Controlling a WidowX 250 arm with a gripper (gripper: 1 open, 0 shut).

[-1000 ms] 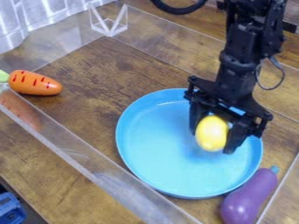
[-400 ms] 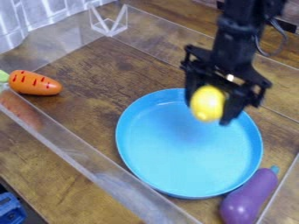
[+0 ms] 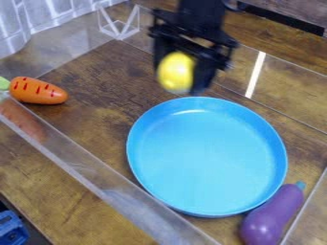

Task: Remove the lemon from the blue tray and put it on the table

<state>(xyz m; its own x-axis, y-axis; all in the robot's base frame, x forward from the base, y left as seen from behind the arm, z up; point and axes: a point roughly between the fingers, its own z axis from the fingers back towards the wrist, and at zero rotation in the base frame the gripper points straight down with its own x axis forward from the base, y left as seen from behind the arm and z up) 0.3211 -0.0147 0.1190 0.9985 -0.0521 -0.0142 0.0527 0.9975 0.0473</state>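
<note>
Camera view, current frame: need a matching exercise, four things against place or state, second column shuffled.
Column 1
1. Lemon
2. Blue tray
3. Carrot
4. Eggplant

Column 2
A. At the left of the picture, lying on the tabletop
B. Held up in the gripper
C. Near the lower right corner of the picture, stem end pointing up the picture
D. Right of centre, with nothing on it

Pairs: 1-B, 2-D, 3-A, 4-C
</note>
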